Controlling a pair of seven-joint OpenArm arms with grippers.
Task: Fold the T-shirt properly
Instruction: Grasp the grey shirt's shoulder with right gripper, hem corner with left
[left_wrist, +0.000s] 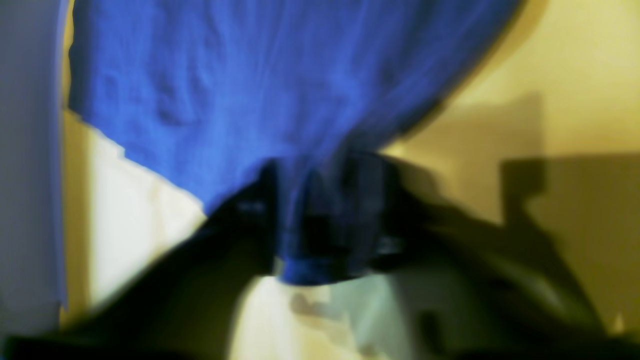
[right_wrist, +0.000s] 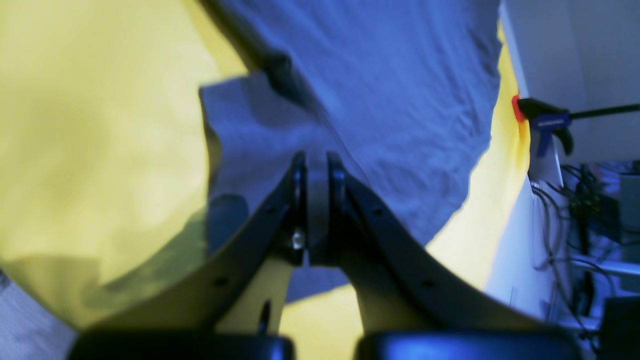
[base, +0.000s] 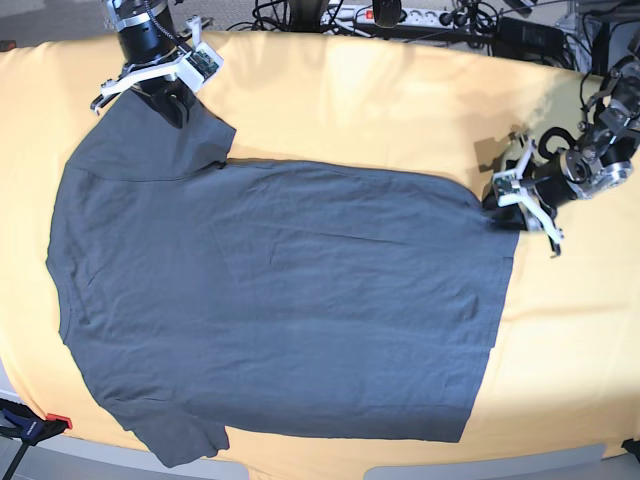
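My base view shows the T-shirt (base: 270, 300) flat; wrist views show left gripper (left_wrist: 320, 220) with fabric between its jaws and right gripper (right_wrist: 314, 175) shut and empty.

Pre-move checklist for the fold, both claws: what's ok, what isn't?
1. Right claw shut on the T-shirt sleeve: not ok, no cloth sits pinched between the jaws.
2. Left claw holding the hem corner: cannot tell, the wrist view is blurred; cloth lies between the jaws.
3. T-shirt spread flat on the yellow cloth: ok, only light wrinkles.
4. Near sleeve and near hem free of the claws: ok, nothing touches them in the base view.
5. Clamp at the table edge clear of the T-shirt: ok, it stands apart from it.
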